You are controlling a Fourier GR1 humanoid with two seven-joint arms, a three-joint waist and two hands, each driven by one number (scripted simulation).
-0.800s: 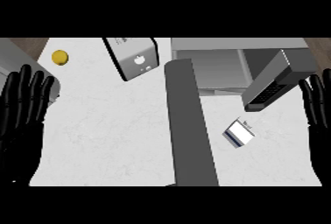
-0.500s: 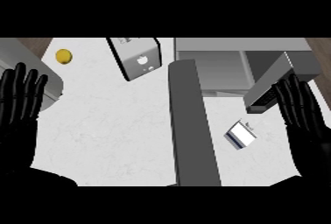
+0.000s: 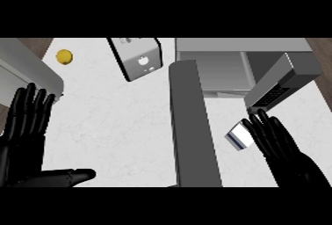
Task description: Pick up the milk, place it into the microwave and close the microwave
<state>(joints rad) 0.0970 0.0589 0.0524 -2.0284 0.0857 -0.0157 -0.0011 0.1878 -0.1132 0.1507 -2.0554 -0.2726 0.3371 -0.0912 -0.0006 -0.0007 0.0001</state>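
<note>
Head view only: milk carton (image 3: pixel 238 136) lying tilted near the bench's (image 3: pixel 117 127) right edge, just below the open microwave (image 3: pixel 224 70). Right hand (image 3: pixel 276 140) open, fingers straight, touching or just beside the carton's right side. Left hand (image 3: pixel 26 127) open, resting at the left edge. Risks nudging the carton away instead of gripping, or catching the hanging door (image 3: pixel 279 85) on the lift.
</note>
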